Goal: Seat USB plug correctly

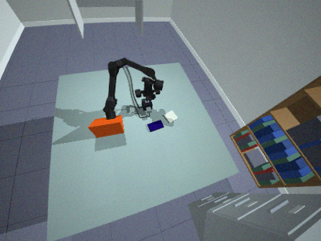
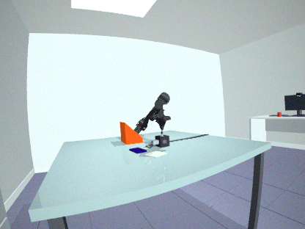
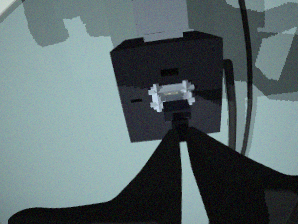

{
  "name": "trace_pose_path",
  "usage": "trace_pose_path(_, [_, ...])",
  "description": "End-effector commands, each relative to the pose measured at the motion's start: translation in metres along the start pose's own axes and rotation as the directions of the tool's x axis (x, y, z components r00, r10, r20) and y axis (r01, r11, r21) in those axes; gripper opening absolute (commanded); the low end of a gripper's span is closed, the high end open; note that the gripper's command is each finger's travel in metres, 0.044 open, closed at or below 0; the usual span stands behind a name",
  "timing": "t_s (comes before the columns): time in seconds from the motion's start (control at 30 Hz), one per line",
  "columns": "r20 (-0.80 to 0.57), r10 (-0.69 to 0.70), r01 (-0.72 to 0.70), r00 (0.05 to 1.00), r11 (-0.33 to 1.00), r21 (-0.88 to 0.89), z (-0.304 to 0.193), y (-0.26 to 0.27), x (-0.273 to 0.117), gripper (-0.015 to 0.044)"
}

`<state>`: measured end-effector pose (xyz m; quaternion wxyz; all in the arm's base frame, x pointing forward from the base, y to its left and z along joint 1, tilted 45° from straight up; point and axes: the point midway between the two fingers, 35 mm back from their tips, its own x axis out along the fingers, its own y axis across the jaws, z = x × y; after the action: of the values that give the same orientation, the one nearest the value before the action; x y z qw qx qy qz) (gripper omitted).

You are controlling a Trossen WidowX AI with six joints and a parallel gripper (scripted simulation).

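Wrist view: the black fingers, nearly closed, pinch the small silver-and-black USB plug (image 3: 172,95) standing in the top socket of the black power cube (image 3: 169,90) on the pale table (image 3: 60,116).

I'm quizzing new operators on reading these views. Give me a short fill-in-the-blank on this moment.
1. The gripper is shut on the USB ____.
2. The plug sits in the socket on the ____ face of the power cube.
3. The wedge-shaped block at the arm's base is coloured ____.
4. Beside the white card lies a dark ____ card.

Missing words: plug; top; orange; blue
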<state>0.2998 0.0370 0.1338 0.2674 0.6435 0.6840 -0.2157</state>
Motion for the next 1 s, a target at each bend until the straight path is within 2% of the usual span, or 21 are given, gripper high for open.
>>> trace_pose_path(0.0, [-0.005,0.003,-0.003,1.000,1.000,0.006,-0.0004,0.0005,0.0007,0.0000])
trace_pose_path(0.97, [-0.005,0.003,-0.003,1.000,1.000,0.006,-0.0001,0.0005,0.0041,0.0000])
